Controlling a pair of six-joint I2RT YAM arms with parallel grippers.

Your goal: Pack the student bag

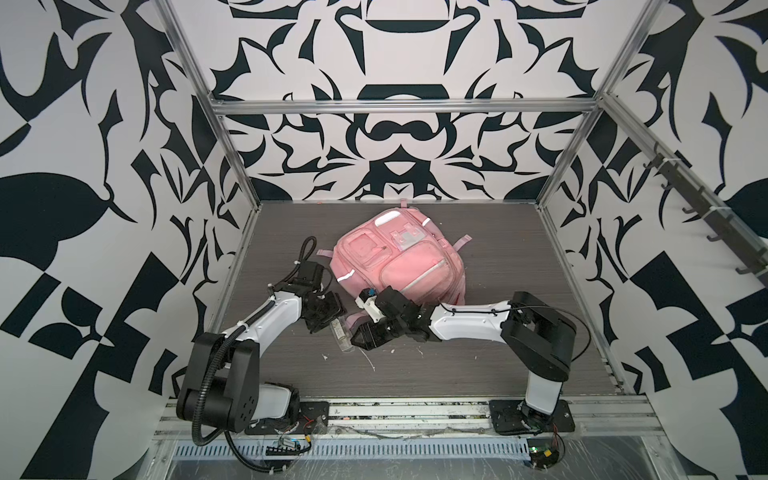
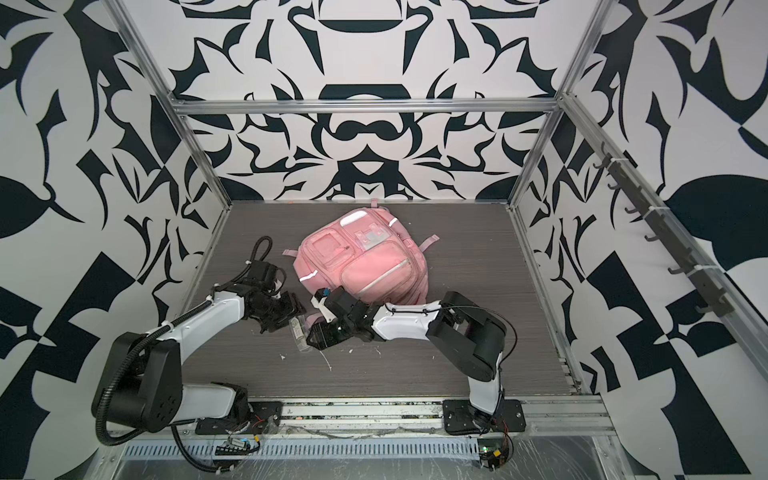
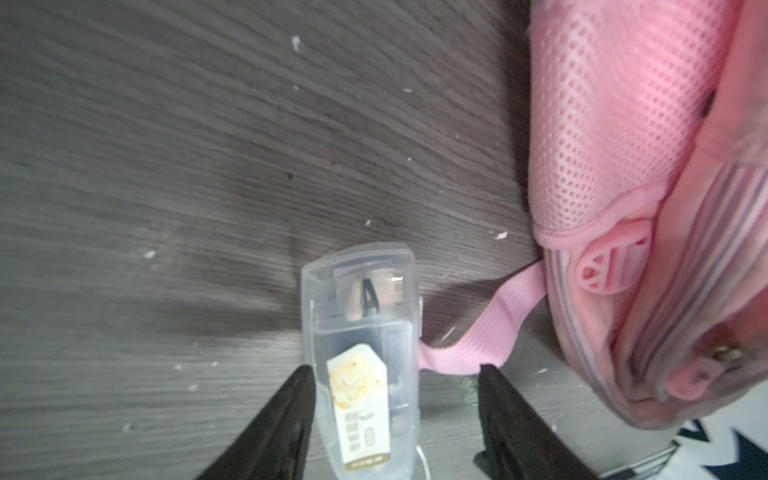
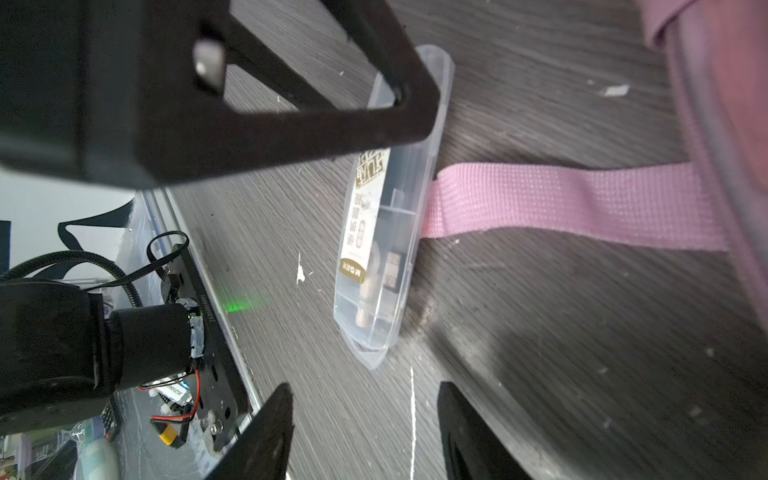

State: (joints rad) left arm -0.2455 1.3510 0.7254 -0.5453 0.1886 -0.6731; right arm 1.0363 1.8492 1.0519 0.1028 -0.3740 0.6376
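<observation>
1. Now, the student bag (image 1: 399, 257) lies front side up in the middle of the counter (image 1: 519, 332), its top end close to the back wall (image 1: 395, 166) and its bottom end toward the arms.
2. Both arms meet low over the counter just in front of the bag's near edge, and between them lies a clear plastic case (image 3: 361, 332) on the bare wood.
3. Left gripper (image 3: 395, 370): fingers released and spread wider than the case. One finger sits just beside the case's side, and the other stands well off it on the bag side.
4. Right gripper (image 4: 365, 388): fingers parted with nothing between them, only counter. The case's near end (image 4: 386, 232) lies just ahead of the tips.
5. A pink strap (image 4: 561, 208) runs flat from the bag's lower corner across the counter and meets the long side of the case.
6. Tight spot: the bag's bottom edge is right beside both wrists, and in both top views the right arm's forearm crosses over that edge.
7. Room to move: a wide stretch of counter lies open to the right of the bag (image 2: 357, 257), and another between the grippers and the front rail (image 1: 415, 409).
8. On the left, the strip between the bag and the side wall is narrower, and the left arm's wrist and forearm fill much of it.
</observation>
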